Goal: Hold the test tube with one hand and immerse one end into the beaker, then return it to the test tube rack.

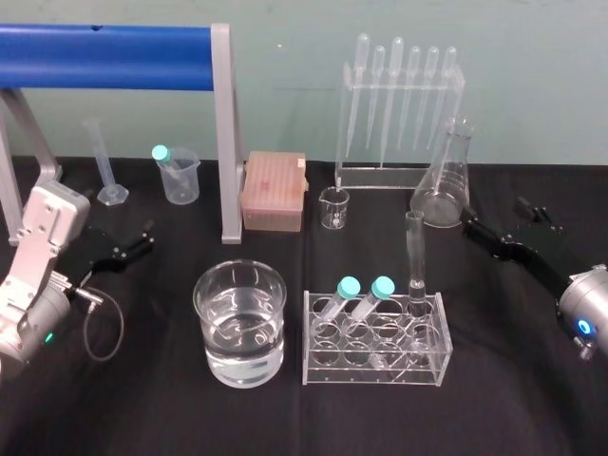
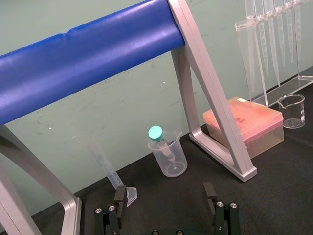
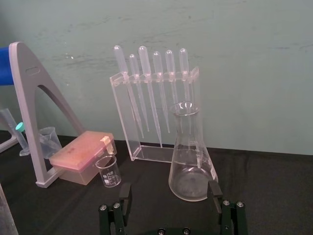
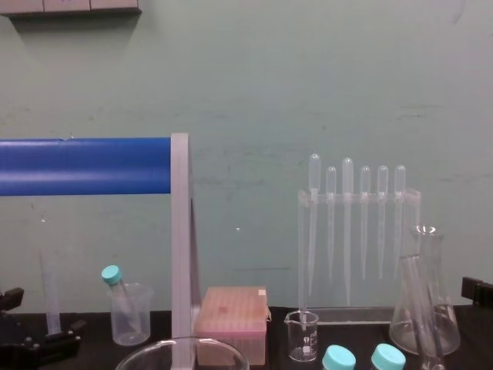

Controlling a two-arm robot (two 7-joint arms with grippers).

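Note:
The test tube [image 1: 415,253] stands upright in the back right corner of the clear test tube rack [image 1: 375,363] near the table's front. The wide beaker [image 1: 240,323], partly filled with clear liquid, sits just left of the rack; its rim [image 4: 182,351] also shows in the chest view. My right gripper [image 1: 504,228] hovers open and empty to the right of the rack, beside the conical flask [image 3: 190,152]; its fingers [image 3: 213,189] are spread wide. My left gripper [image 1: 133,243] rests open and empty at the far left, with its fingers [image 2: 120,195] apart.
Two teal-capped tubes [image 1: 349,290] lean in the rack. Behind stand a pipette stand [image 1: 399,114], a small glass beaker [image 1: 333,208], a pink tip box [image 1: 274,192], a plastic beaker holding a capped tube [image 1: 178,174], a graduated cylinder [image 1: 106,169] and a blue-barred frame [image 1: 114,57].

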